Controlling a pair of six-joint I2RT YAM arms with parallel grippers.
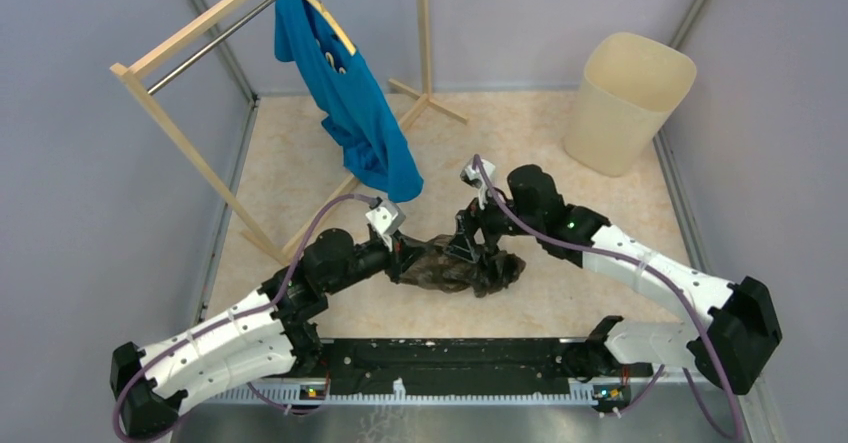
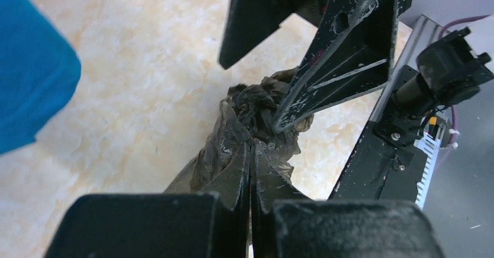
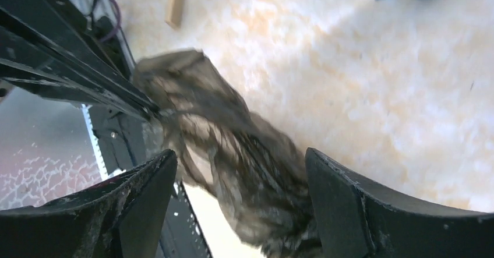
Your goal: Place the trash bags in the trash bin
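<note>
The trash bag (image 1: 462,266) is a crumpled, glossy dark brown bundle near the front middle of the floor. My left gripper (image 1: 402,260) is shut on its left end; in the left wrist view the closed fingertips (image 2: 251,153) pinch the plastic (image 2: 230,138). My right gripper (image 1: 468,244) is open and straddles the bag from above. In the right wrist view the bag (image 3: 233,147) is blurred and hangs between the two spread fingers (image 3: 341,194). The cream-beige trash bin (image 1: 628,98) stands upright at the far right corner, apart from both grippers.
A wooden clothes rack (image 1: 190,138) stands at the back left, with a blue shirt (image 1: 350,103) hanging down close to the left gripper. The black base rail (image 1: 450,363) runs along the near edge. Grey walls enclose the beige floor.
</note>
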